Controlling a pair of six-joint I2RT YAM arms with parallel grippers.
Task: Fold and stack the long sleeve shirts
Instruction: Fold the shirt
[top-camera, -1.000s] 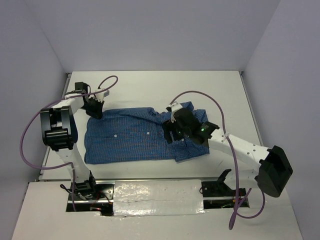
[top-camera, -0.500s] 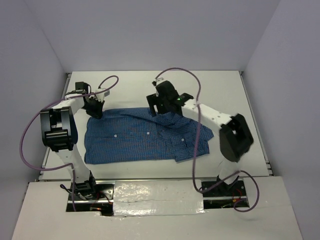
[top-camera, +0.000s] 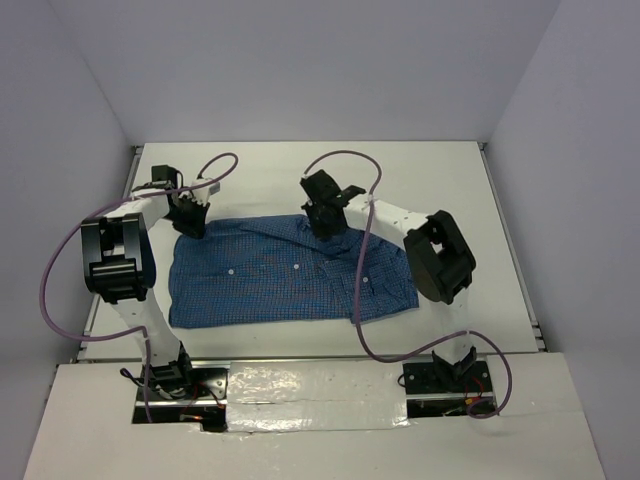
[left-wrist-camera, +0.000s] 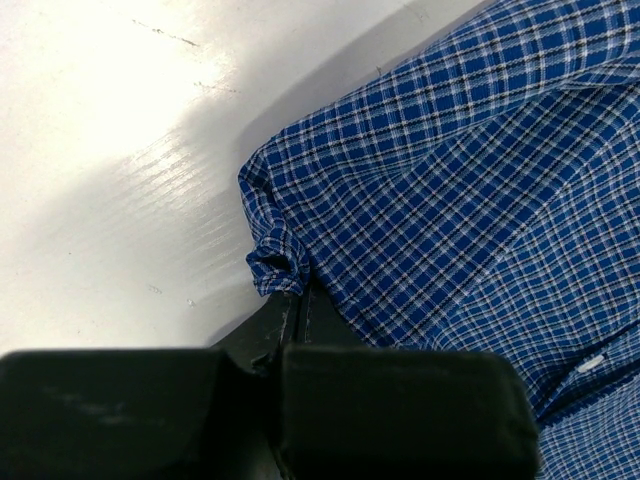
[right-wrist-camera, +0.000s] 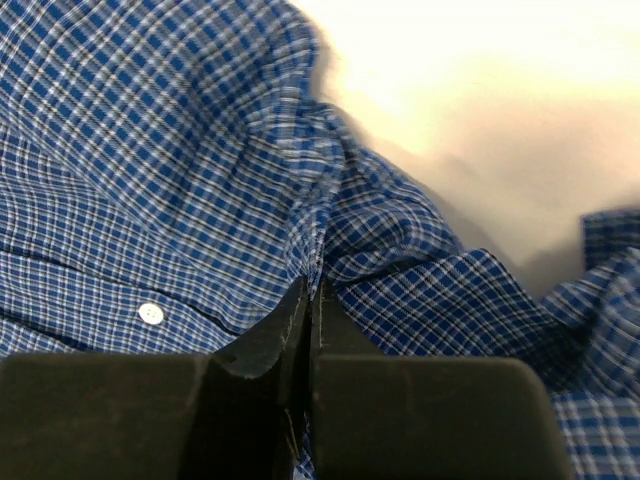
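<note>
The long sleeve shirt (top-camera: 290, 270), blue with a fine check, lies spread flat on the white worktop (top-camera: 440, 180), left of centre and closer to the near edge than the far one. Its small white buttons (top-camera: 298, 266) run in a line from left to right across the cloth.

The left gripper (top-camera: 190, 225) is down at the shirt's far left corner. In the left wrist view its jaws are closed together on that corner, with a small bunch of checked cloth (left-wrist-camera: 275, 262) gathered at their tips and bare worktop (left-wrist-camera: 100, 150) just beside it.

The right gripper (top-camera: 327, 228) sits at the shirt's far edge, about the middle of its width. In the right wrist view its jaws are pressed shut on a raised fold of the cloth (right-wrist-camera: 320, 225), with a button (right-wrist-camera: 151, 313) to the left.

A purple cable (top-camera: 362, 270) from the right arm drapes across the shirt's right part.
</note>
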